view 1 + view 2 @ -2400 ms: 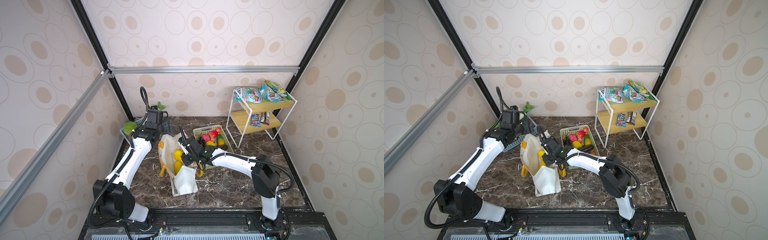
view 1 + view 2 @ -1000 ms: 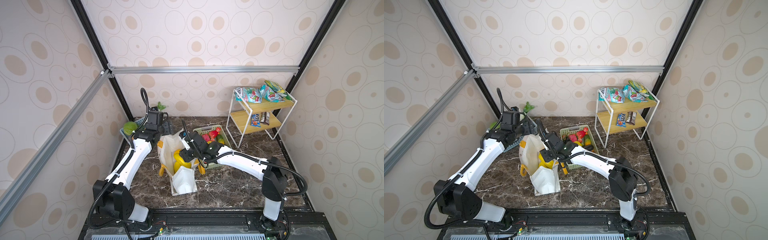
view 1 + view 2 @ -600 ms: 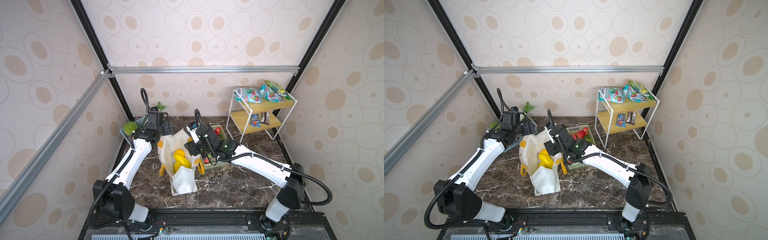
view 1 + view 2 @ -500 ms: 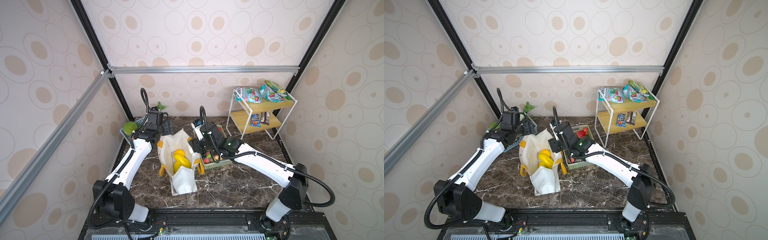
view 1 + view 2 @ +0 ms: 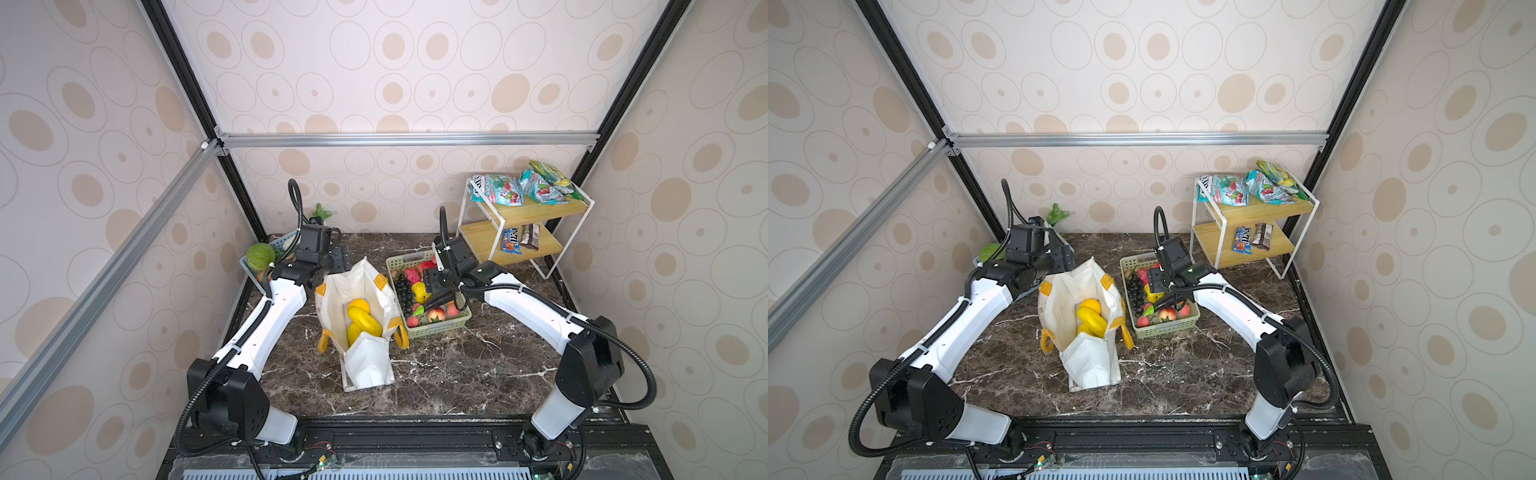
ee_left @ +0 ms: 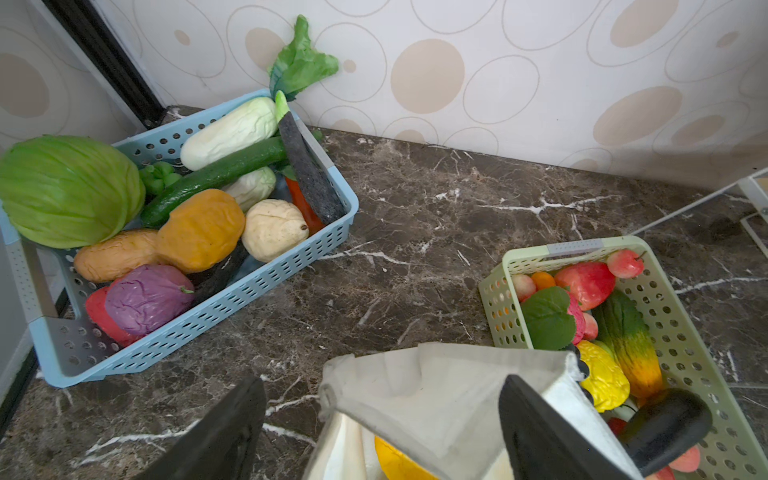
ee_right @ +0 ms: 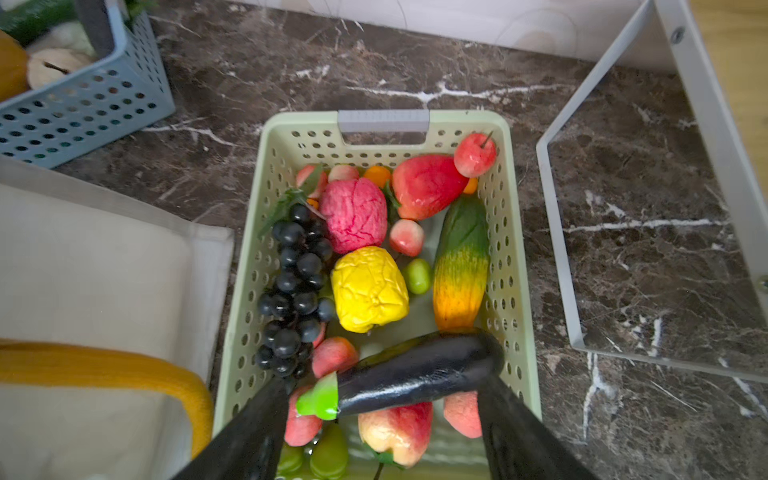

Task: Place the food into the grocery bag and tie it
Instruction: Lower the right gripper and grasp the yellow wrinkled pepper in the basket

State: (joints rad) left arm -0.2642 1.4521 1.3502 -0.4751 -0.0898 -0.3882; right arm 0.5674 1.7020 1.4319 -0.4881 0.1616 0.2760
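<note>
Two released hands: left hand point(image 6: 382, 386) near grocery bag point(image 5: 365, 365) rim; right hand point(image 7: 382, 384) over eggplant point(image 7: 419, 370); packet labels point(image 5: 496, 194) unreadable.

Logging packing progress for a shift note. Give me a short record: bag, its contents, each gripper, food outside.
bag: grocery bag standing, mouth open, untied
in bag: orange, yellow fruits
left gripper: open, near bag rim
right gripper: open, over eggplant in green basket
also outside bag: purple onion in blue basket
</note>
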